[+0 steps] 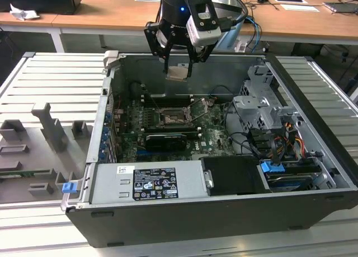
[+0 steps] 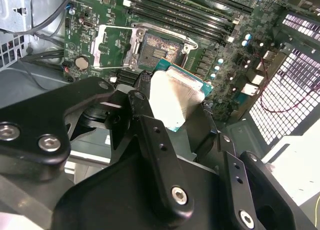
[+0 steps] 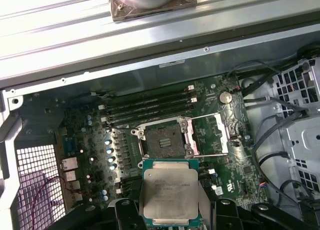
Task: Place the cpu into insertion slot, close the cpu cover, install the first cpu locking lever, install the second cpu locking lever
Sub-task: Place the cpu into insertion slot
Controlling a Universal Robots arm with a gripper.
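Note:
My gripper (image 1: pixel 178 73) hangs above the open computer case, shut on the cpu (image 1: pixel 178 72), a flat square chip with a silver-beige face. In both wrist views the cpu (image 2: pixel 177 102) (image 3: pixel 169 190) sits between the black fingers (image 2: pixel 142 97), held level above the green board. The insertion slot (image 3: pixel 162 140) (image 2: pixel 159 49) (image 1: pixel 170 118) lies uncovered below and slightly ahead of the chip, its dark centre showing. The cpu cover (image 3: pixel 210 135) (image 2: pixel 112 47) is swung open, tilted up beside the slot.
Long black memory slots (image 3: pixel 150 109) run beside the socket. A silver power supply (image 1: pixel 148 181) fills the case's near side, and a drive cage with cables (image 1: pixel 263 108) stands at the exterior view's right. A grey fixture tray (image 1: pixel 45 134) lies at its left.

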